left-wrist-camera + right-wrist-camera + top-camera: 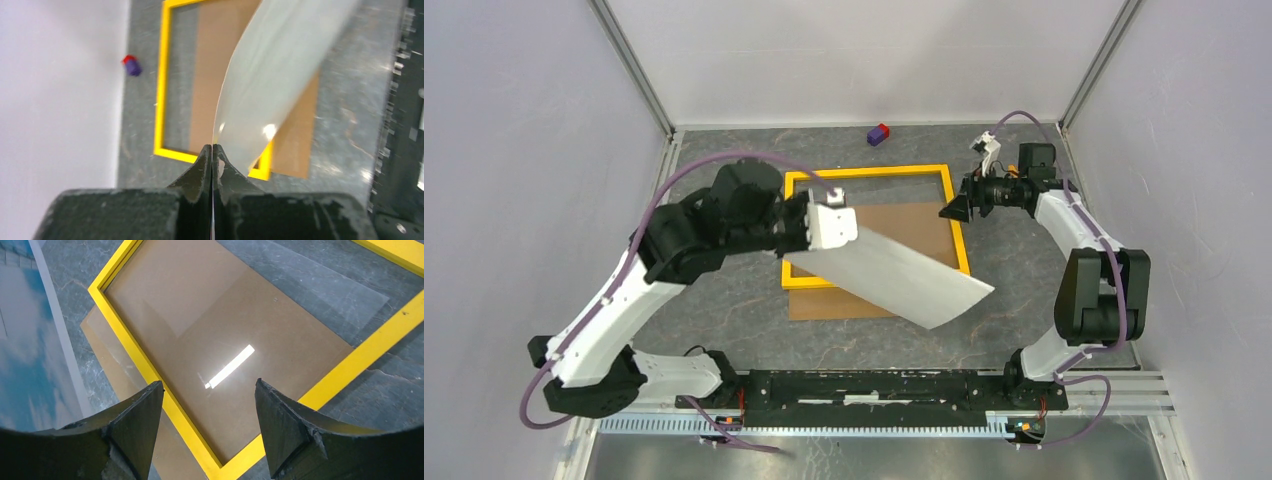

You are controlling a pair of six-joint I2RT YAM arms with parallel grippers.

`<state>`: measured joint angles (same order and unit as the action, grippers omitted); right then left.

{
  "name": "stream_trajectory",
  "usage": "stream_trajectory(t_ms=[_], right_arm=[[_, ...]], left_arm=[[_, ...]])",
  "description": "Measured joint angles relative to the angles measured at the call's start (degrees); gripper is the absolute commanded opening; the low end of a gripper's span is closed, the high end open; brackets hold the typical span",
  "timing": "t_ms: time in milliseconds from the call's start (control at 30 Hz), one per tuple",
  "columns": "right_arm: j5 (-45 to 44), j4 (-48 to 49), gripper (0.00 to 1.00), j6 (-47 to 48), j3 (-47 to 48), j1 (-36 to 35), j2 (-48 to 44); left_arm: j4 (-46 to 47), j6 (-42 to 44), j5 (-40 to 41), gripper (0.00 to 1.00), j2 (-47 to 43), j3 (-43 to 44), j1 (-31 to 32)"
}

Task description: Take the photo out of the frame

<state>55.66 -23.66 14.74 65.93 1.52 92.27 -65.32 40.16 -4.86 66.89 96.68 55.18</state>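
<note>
Photo [894,275] — pinched in left claw [212,148] | frame [869,172] flat beneath | right claw [208,385] spread

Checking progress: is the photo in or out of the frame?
Out. The left hand pinches the photo, lifted and curling above the yellow frame.

Small purple-red block [879,134] on grey table [1014,290], far side.

We're looking at a robotics lab cell, not a home or shop. Plain pale walls [854,50] and aluminium posts [634,65] are boxing in a grey mottled table [724,315]. A mounting rail [874,388] is carrying the left arm [614,300] and right arm [1084,240] at the near edge, with purple cables [744,157] looping off both.
</note>
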Motion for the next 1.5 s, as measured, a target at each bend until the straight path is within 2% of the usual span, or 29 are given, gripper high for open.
stream_trajectory(t_ms=[300, 433, 533, 700, 867, 1000, 1200, 1300, 1500], right_arm=[[1.27, 1.49, 0.74, -1.46, -0.44, 3.30, -1.09], [1.84, 2.29, 0.74, -1.68, -1.16, 4.31, -1.88], [2.25, 2.62, 0.74, -1.95, -1.73, 4.96, -2.56], [2.32, 3.54, 0.74, -2.86, -2.10, 6.01, -3.13], [2.12, 5.11, 0.74, -4.31, -2.84, 7.28, -3.13], [1.46, 6.27, 0.74, -5.62, -4.17, 7.69, -3.13], [0.50, 6.80, 0.74, -5.99, -4.70, 8.00, -3.08], [0.37, 6.91, 0.74, -5.99, -4.70, 8.00, -2.64], [-0.07, 6.91, 0.74, -5.97, -5.11, 7.98, -1.92]], left_arm=[[15.30, 0.83, 9.05, 0.02, 14.32, 5.64, -10.82], [20.79, 0.98, 10.36, 0.02, 25.22, 13.94, -16.13], [24.04, 1.09, 9.84, 0.02, 30.80, 19.50, -18.73], [26.03, 2.01, 4.63, 0.02, 31.67, 20.00, -19.80], [27.36, 6.62, -3.61, 0.02, 27.21, 6.78, -19.04], [26.27, 12.81, -8.92, 0.02, 27.10, -4.17, -18.78], [24.70, 22.40, -12.24, 0.02, 27.15, -20.79, -17.94], [24.90, 26.60, -12.22, 0.02, 27.15, -25.29, -16.63], [26.23, 32.46, -12.17, 0.02, 27.12, -27.54, -15.54]])
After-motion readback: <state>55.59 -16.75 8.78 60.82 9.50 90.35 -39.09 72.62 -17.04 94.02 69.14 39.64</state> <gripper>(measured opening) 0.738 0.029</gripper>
